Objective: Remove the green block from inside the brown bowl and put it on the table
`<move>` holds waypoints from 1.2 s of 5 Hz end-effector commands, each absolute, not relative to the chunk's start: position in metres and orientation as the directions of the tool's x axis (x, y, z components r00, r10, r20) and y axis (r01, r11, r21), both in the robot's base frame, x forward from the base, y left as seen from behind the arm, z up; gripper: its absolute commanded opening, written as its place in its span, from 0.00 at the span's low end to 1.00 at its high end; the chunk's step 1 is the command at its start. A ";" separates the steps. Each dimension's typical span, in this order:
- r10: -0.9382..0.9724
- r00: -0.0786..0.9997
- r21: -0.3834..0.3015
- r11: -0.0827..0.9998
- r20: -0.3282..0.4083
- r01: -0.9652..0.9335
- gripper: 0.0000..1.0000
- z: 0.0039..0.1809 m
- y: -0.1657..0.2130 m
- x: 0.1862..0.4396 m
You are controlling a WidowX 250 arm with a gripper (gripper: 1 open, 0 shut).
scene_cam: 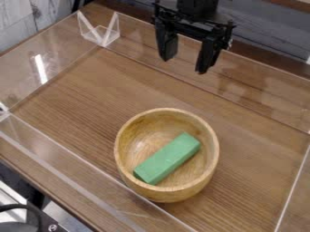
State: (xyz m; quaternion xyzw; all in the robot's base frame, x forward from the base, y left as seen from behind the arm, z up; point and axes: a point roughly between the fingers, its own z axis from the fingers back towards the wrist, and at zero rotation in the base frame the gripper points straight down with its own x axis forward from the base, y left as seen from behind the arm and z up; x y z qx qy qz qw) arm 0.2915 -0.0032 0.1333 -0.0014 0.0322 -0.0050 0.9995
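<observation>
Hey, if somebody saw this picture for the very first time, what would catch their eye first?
Most likely the bright green rectangular block, lying diagonally inside the round light-brown wooden bowl in the lower middle of the wood-grain table. Next, the black robot gripper at the top, hanging above the table behind the bowl with its fingers open and pointing down.

tool (184,47): black | two long flat fingers | boxy black mount

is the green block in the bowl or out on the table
In. The block lies slanted inside the bowl, within its rim, not touching the table.
</observation>
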 end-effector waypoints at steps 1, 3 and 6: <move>-0.011 0.997 -0.002 1.000 -0.078 0.011 1.00 0.128 -0.006 0.284; -0.053 0.998 0.003 0.999 -0.026 0.054 1.00 0.126 -0.022 0.240; -0.061 0.998 0.007 0.998 -0.023 0.061 1.00 0.112 -0.032 0.218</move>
